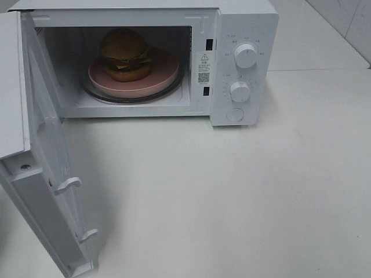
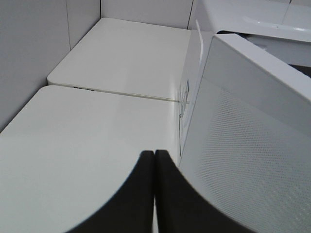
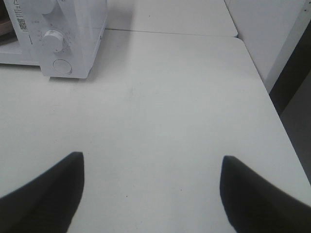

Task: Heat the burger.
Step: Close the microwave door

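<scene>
The burger (image 1: 124,54) with its brown domed bun sits on a pink plate (image 1: 165,75) inside the white microwave (image 1: 243,23), on the glass turntable. The microwave door (image 1: 49,174) stands wide open, swung out to the left. My left gripper (image 2: 154,154) is shut with nothing between its fingers, just outside the door's perforated outer face (image 2: 252,145). My right gripper (image 3: 151,162) stands open over bare table, well to the right of the microwave's control panel (image 3: 60,43). Neither arm shows in the exterior high view.
Two white knobs (image 1: 245,56) and a round button (image 1: 234,114) are on the microwave's right panel. White table (image 1: 232,197) stretches in front and to the right. A table seam (image 2: 121,94) and grey wall lie left of the door.
</scene>
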